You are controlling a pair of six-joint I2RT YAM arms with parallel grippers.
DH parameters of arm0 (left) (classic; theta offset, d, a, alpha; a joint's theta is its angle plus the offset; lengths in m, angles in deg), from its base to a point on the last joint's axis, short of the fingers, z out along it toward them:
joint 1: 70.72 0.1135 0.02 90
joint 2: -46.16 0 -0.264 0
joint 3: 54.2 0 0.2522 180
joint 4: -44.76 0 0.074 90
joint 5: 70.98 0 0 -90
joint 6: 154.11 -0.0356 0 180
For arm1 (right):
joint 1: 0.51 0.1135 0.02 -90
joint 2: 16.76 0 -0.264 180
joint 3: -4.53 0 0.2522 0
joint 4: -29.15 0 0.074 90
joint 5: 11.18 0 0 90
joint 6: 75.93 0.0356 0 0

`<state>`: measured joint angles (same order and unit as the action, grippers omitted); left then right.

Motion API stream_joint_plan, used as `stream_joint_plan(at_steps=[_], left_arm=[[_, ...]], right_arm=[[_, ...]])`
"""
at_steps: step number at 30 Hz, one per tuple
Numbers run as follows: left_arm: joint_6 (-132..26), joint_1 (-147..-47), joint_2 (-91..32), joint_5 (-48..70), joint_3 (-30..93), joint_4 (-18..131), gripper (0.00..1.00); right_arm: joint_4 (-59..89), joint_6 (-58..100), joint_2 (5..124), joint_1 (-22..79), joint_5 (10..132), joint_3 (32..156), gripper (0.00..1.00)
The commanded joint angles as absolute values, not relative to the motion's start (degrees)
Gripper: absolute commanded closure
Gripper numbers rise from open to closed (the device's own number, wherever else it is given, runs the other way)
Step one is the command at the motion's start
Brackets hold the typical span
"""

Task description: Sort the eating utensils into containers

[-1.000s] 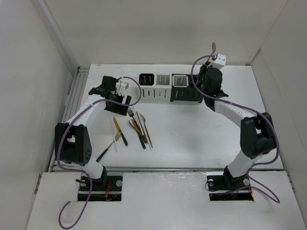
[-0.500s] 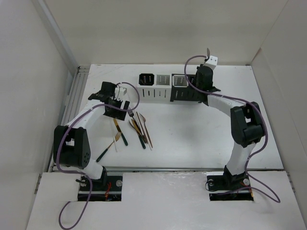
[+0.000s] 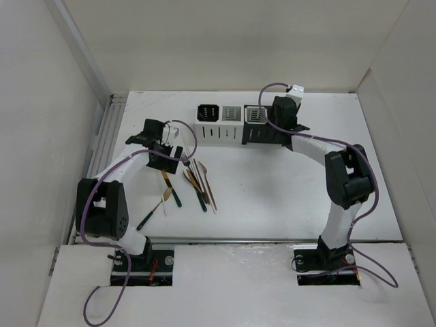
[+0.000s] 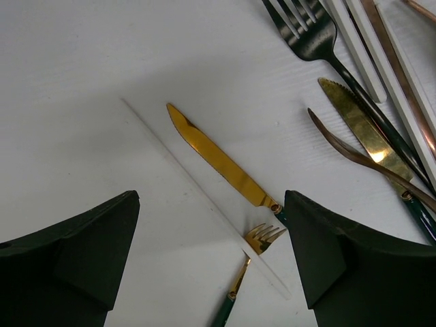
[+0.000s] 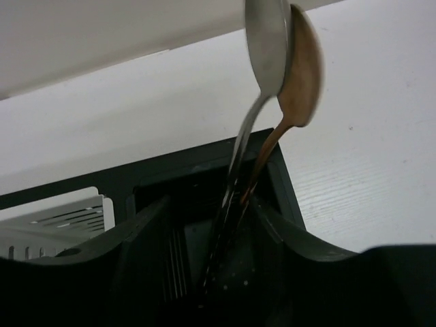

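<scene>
- Top external: fixed high behind the arm bases, tilted down and forward. It takes in the whole table (image 3: pixel 272 197) from far off.
- Left wrist: just above the table, facing down between the fingers of the left claw (image 4: pixel 210 204). It frames the gold knife (image 4: pixel 221 163) among the loose eating utensils (image 3: pixel 197 180). The overhead view holds that same patch.
- Right wrist: close in, looking along the right claw (image 5: pixel 208 211) into the black end box (image 5: pixel 204 160) of the containers (image 3: pixel 218 129). The overhead view shares that box too.

The left arm (image 3: pixel 121 165) extends over the table's (image 3: pixel 286 191) left side, the left gripper (image 4: pixel 211 218) aimed downward, jaws spread wide. The right arm (image 3: pixel 317 144) arches toward the far edge, the right gripper (image 5: pixel 208 235) pointing down, jaws parted.
</scene>
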<state>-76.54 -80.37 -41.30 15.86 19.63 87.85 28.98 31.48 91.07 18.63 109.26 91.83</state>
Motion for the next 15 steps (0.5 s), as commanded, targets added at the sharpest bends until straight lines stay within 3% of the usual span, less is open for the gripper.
stream_joint_plan(at_steps=[1,3,5,11,15], left_arm=[[-77.65,-80.21,-38.74,16.29,19.94,87.27,0.14],[-78.17,-80.21,-38.74,16.82,20.46,87.27,0.14],[-78.17,-80.21,-38.74,16.82,20.47,87.27,0.14],[-80.45,-80.21,-38.22,13.85,18.10,89.63,0.36],[-83.53,-80.21,-39.09,11.28,18.10,93.76,0.38]], right_arm=[[27.35,33.31,88.80,19.18,109.06,92.04,0.44],[26.73,34.71,87.05,19.18,109.05,91.34,0.36],[26.73,35.34,85.64,19.18,110.63,90.20,0.36],[26.73,35.34,79.49,19.70,109.77,88.96,0.35],[26.73,30.87,75.27,20.93,109.14,89.49,0.30]])
